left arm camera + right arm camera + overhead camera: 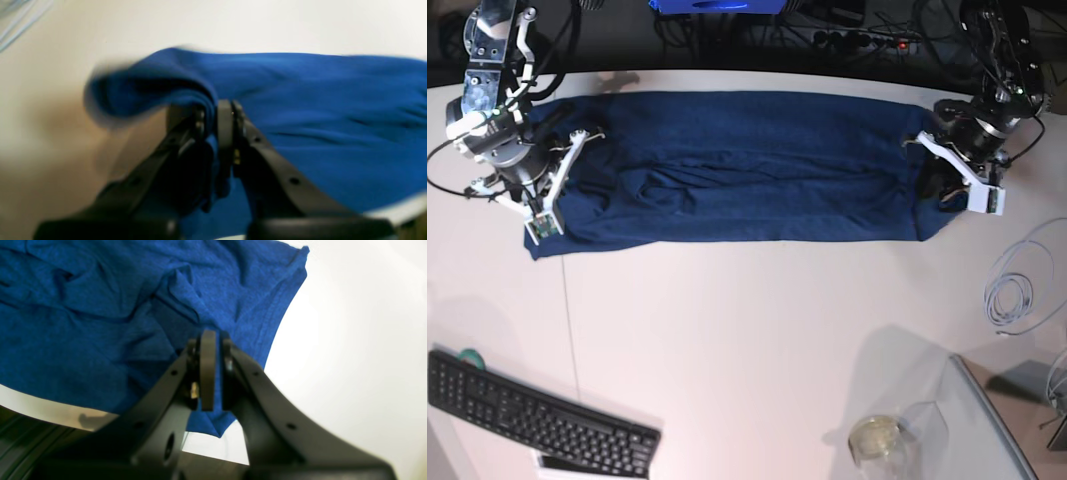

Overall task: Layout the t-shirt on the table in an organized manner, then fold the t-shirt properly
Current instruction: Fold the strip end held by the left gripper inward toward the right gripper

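Note:
The navy-blue t-shirt [747, 180] lies in a long band across the far part of the white table [747, 340]. My right gripper [539, 226] is at the band's left end. In the right wrist view this gripper [215, 373] is shut on the t-shirt [100, 323] near a corner that hangs below the fingertips. My left gripper [989, 198] is at the band's right end. The blurred left wrist view shows that gripper [215, 123] shut on a raised fold of the t-shirt [317, 116].
A black keyboard [537, 420] lies at the near left. At the near right are a glass jar [877, 438] and a clear tray [987, 420]. A coiled white cable [1022, 290] lies at the right edge. Dark cables run behind the table's far edge.

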`<control>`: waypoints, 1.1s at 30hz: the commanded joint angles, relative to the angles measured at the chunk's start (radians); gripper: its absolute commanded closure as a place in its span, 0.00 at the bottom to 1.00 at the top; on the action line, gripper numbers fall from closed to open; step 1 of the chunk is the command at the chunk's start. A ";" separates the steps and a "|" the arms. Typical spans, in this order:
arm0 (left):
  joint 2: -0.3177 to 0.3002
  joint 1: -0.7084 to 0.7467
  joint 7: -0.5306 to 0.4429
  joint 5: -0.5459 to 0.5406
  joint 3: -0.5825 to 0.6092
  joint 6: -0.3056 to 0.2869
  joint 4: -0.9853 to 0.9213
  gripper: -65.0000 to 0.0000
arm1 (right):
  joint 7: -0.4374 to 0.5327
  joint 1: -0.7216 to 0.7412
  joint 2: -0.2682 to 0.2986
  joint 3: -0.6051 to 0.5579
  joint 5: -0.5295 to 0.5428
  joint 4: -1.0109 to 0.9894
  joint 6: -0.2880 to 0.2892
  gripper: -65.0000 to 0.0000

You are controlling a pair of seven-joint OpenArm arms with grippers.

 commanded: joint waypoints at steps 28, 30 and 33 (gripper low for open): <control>0.089 -0.116 -0.018 -0.022 0.684 0.269 -0.027 1.00 | 0.014 0.007 0.004 0.003 0.005 0.021 0.000 0.96; 0.100 -0.117 -0.018 -0.019 0.681 0.269 -0.046 1.00 | 0.014 0.007 0.004 0.003 0.005 0.021 0.000 0.96; 0.106 -0.122 -0.018 -0.022 0.682 0.269 -0.064 1.00 | 0.012 0.007 0.004 0.003 0.005 0.021 0.000 0.96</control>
